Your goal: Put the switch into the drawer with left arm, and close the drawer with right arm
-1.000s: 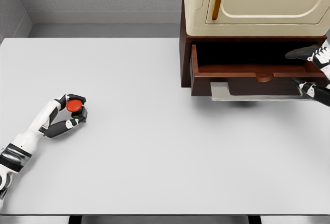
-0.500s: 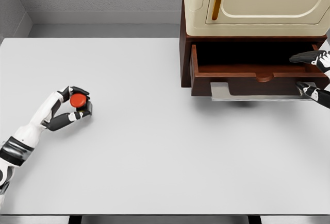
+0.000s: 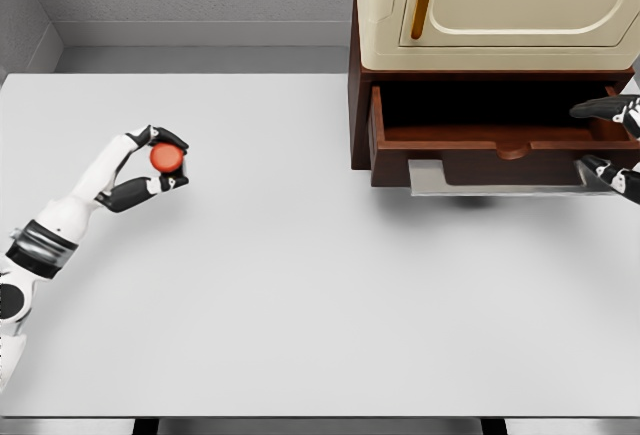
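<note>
Carrying the red switch (image 3: 166, 158) pinched in the left hand (image 3: 150, 167) above the tabletop (image 3: 300, 285) at 9 o'clock; I'd go high toward the open drawer (image 3: 495, 145) at 2 o'clock, clearing its front lip before letting go.

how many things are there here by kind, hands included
switch: 1, red, held in the left hand
cabinet with open drawer: 1
table: 1
robot hands: 2, the right hand by the drawer
total: 5
</note>
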Tool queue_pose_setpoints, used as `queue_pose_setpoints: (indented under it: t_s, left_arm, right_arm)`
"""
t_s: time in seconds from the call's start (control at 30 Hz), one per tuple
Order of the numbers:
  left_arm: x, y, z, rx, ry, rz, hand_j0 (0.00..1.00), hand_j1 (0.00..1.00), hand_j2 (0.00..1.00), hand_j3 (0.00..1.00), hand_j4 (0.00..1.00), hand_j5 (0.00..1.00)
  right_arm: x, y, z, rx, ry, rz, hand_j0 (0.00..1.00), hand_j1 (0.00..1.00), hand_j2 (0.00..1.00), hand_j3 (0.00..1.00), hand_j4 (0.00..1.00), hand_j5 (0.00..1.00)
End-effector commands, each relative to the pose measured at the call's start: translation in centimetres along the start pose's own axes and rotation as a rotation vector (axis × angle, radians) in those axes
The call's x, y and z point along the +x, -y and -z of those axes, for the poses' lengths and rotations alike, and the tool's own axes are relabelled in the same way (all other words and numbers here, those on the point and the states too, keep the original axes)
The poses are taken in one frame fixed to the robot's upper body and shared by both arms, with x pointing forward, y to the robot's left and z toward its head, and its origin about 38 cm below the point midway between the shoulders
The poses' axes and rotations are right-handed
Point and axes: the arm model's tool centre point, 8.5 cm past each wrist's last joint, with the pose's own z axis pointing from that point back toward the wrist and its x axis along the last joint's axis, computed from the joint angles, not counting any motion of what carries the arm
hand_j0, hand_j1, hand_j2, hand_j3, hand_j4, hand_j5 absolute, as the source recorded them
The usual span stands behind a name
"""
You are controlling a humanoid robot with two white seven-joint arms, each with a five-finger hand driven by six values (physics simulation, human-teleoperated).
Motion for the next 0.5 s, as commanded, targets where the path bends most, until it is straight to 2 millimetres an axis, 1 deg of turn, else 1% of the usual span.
queue_pose_setpoints:
  t_s: [0.0, 0.07, 0.13, 0.17, 0.2, 0.3, 0.47]
  left_arm:
    - [0.4, 0.9, 0.7, 0.001, 0.010, 0.018, 0.41, 0.41, 0.41, 0.41, 0.41, 0.41]
    - [1.5, 1.2, 1.3, -0.005, 0.043, 0.040, 0.41, 0.41, 0.41, 0.41, 0.41, 0.41]
    - [2.1, 1.5, 1.8, 0.002, 0.065, 0.032, 0.41, 0.41, 0.41, 0.41, 0.41, 0.41]
    - [2.7, 1.6, 2.5, 0.006, 0.083, 0.047, 0.41, 0.41, 0.41, 0.41, 0.41, 0.41]
    - [3.1, 1.8, 2.8, 0.004, 0.092, 0.061, 0.41, 0.41, 0.41, 0.41, 0.41, 0.41]
    - [4.4, 1.9, 3.3, 0.009, 0.135, 0.066, 0.40, 0.40, 0.40, 0.40, 0.40, 0.40]
    - [5.5, 2.2, 3.8, 0.009, 0.165, 0.074, 0.40, 0.40, 0.40, 0.40, 0.40, 0.40]
  right_arm:
    - [-0.1, 0.1, -0.1, -0.003, -0.004, 0.004, 0.72, 0.72, 0.72, 0.72, 0.72, 0.72]
    - [-0.2, -0.1, -0.3, 0.003, -0.011, 0.006, 0.72, 0.72, 0.72, 0.72, 0.72, 0.72]
    - [-0.3, -0.2, -0.4, 0.006, -0.015, 0.001, 0.72, 0.72, 0.72, 0.72, 0.72, 0.72]
    - [-0.4, 0.0, -0.4, 0.003, -0.018, -0.002, 0.72, 0.72, 0.72, 0.72, 0.72, 0.72]
    - [-0.5, 0.3, -0.7, -0.003, -0.026, -0.009, 0.72, 0.72, 0.72, 0.72, 0.72, 0.72]
    - [-1.0, 0.4, -1.0, -0.004, -0.043, -0.011, 0.72, 0.72, 0.72, 0.72, 0.72, 0.72]
    - [-1.2, 0.5, -1.1, -0.005, -0.050, -0.012, 0.72, 0.72, 0.72, 0.72, 0.72, 0.72]
